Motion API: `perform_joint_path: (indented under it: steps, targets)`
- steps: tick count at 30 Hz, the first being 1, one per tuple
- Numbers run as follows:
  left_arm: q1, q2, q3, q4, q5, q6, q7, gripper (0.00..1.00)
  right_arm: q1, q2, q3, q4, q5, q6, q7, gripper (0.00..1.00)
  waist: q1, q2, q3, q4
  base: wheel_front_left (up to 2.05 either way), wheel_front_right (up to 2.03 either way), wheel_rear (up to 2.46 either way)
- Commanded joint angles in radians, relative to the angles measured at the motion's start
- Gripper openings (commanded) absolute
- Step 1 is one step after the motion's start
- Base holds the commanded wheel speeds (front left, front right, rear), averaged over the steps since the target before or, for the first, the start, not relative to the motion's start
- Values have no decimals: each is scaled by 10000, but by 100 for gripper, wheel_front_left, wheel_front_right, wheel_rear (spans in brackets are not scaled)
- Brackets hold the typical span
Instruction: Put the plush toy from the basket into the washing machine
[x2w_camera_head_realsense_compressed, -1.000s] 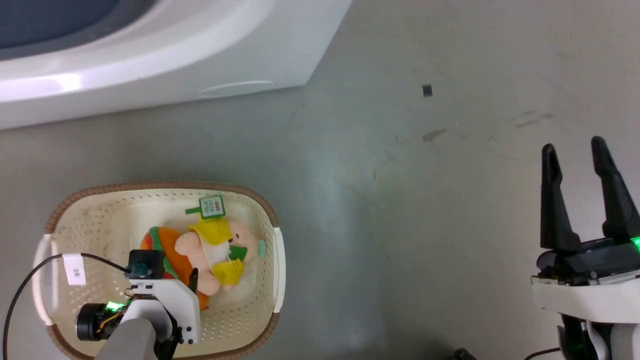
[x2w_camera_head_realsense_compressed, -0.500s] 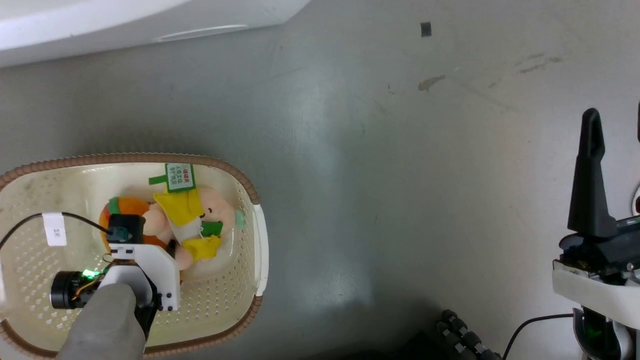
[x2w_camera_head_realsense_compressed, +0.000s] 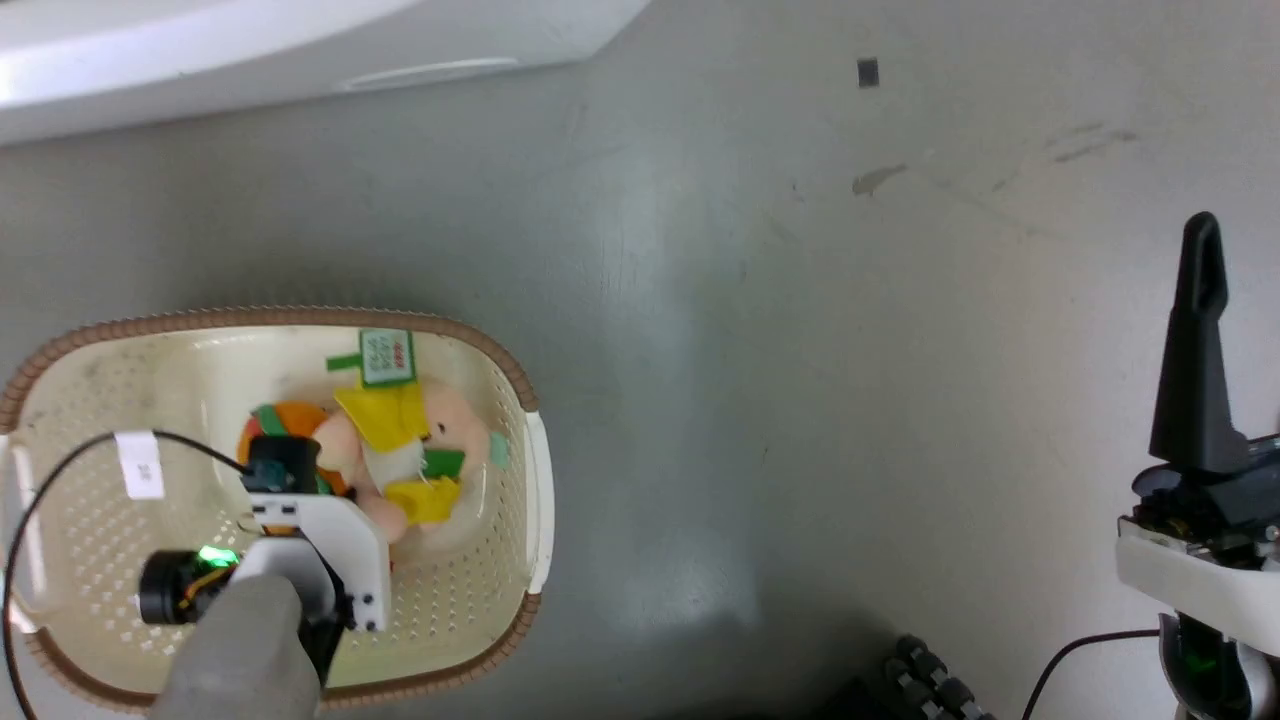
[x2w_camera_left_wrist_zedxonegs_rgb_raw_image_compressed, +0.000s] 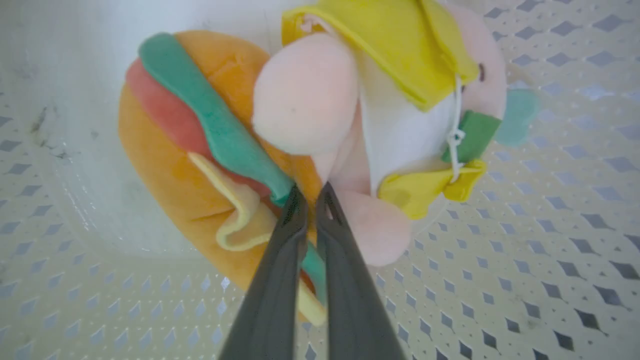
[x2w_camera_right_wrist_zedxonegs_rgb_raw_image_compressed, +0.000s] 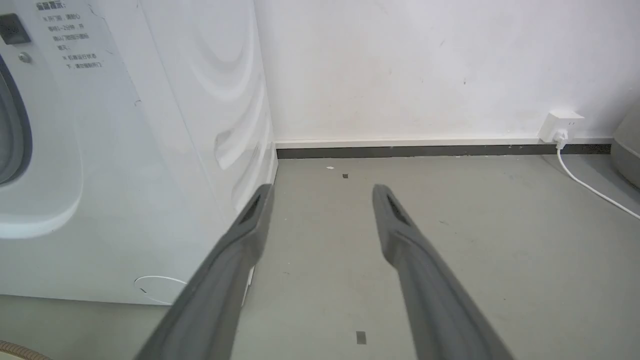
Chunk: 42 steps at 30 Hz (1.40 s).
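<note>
- the plush toy (x2w_camera_head_realsense_compressed: 405, 455) lies inside the basket (x2w_camera_head_realsense_compressed: 300, 320), in its right half and close to its far wall, with the green-white paper tag (x2w_camera_head_realsense_compressed: 385, 357) standing up against that wall.
- seen from the left wrist, the toy's orange part with green and red stripes is toward the basket's left side, and the pink body in yellow clothing is toward its right side.
- the left gripper (x2w_camera_left_wrist_zedxonegs_rgb_raw_image_compressed: 311, 192) reaches down into the basket from its near side. its two dark fingers are drawn almost together, with only a thin slit between them.
- the tips press into the toy where the striped orange part meets a pink limb, and orange and green fabric shows in the slit, so the fingers are pinching the toy.
- i cannot tell whether the toy is lifted off the basket's bottom.
- the right gripper (x2w_camera_right_wrist_zedxonegs_rgb_raw_image_compressed: 322, 189) is well off to the right of the basket, over bare grey floor (x2w_camera_head_realsense_compressed: 750, 350). its fingers are spread wide with nothing between them.
- the washing machine (x2w_camera_head_realsense_compressed: 200, 50) stands beyond the basket's far side, with a strip of floor between the two.
- a thin black cable (x2w_camera_head_realsense_compressed: 60, 470) with a small white label curves over the basket's left part.
</note>
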Motion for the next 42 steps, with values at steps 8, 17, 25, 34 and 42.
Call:
perform_joint_path:
  steps: [8,17,25,34,42]
  targets:
    - [1036,-402,-235,65,-116,-168,-699,0,87,-2,146,605,-279,-7,-44,100,-1,0,-1997,420,0,0,0]
    - [1907,-803,-422,-66,-193,-256,-1349,0,702,-2,260,1300,-531,-7,-44,100,-1,0,-3891,868,0,0,0]
    - [3101,-974,-328,-1579,-267,-205,-1476,0,1345,-2,237,2005,-667,-7,-44,100,-1,0,-5444,1435,0,0,0]
    - [4610,-1044,35,-4273,-59,36,-1480,0,1957,-2,-12,2348,-598,-7,-44,100,-1,0,-6699,2145,0,0,0]
    - [5648,-1049,467,-6459,136,116,-1480,0,2413,-2,-74,2458,-599,-7,-44,100,-1,0,-7508,2529,0,0,0]
